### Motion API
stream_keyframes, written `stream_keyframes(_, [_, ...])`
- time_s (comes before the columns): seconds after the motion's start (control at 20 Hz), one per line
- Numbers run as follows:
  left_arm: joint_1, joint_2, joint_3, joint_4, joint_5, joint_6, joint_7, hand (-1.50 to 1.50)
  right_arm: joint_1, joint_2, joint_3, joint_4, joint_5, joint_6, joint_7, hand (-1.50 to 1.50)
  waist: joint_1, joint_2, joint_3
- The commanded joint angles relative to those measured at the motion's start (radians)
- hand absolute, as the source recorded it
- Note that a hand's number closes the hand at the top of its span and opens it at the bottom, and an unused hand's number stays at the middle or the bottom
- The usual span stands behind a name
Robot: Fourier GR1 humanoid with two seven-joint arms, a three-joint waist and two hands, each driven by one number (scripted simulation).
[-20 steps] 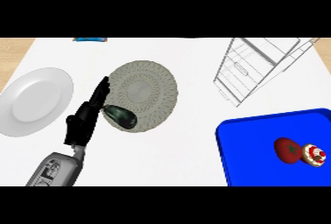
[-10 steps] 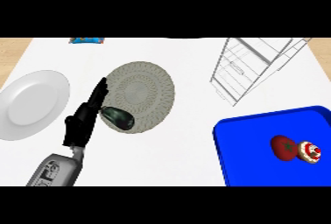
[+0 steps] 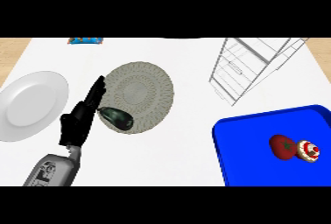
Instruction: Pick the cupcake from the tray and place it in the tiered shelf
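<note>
The cupcake [image 3: 308, 151] is seen untouched on the blue tray [image 3: 258, 144], far right. It is judged light and crushable, best held at its base. The left hand [image 3: 81, 120] is held open, fingers straight.

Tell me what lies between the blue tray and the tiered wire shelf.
In the head view, only bare white counter separates the blue tray from the wire shelf. The cupcake sits on the tray beside a red item.

Glossy blue tray [image 3: 245, 144] showing red-white-swirled cupcake [image 3: 309, 151], dark red fruit [image 3: 282, 146]; grey ring-patterned plate [image 3: 145, 87] lying beside black fingers [image 3: 96, 89]; plain white plate [image 3: 29, 105] opposite.
</note>
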Motion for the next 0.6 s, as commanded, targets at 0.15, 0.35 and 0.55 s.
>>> stream_keyframes(0.15, [0.043,-0.037,0.023,0.038,-0.039,-0.020,-0.082,0.00,0.149,0.068,-0.138,-0.151,0.017,0.006,0.022,-1.50,0.001,0.001,0.000])
stream_keyframes(0.35, [-0.014,-0.022,0.080,0.024,0.000,-0.078,-0.024,0.00,0.172,0.131,-0.169,-0.241,0.076,-0.008,0.077,-1.50,0.001,0.002,0.000])
stream_keyframes(0.55, [0.005,-0.086,0.029,0.016,-0.077,-0.030,-0.011,0.00,0.193,0.207,-0.183,-0.277,0.117,0.003,0.106,-1.50,0.002,0.002,0.001])
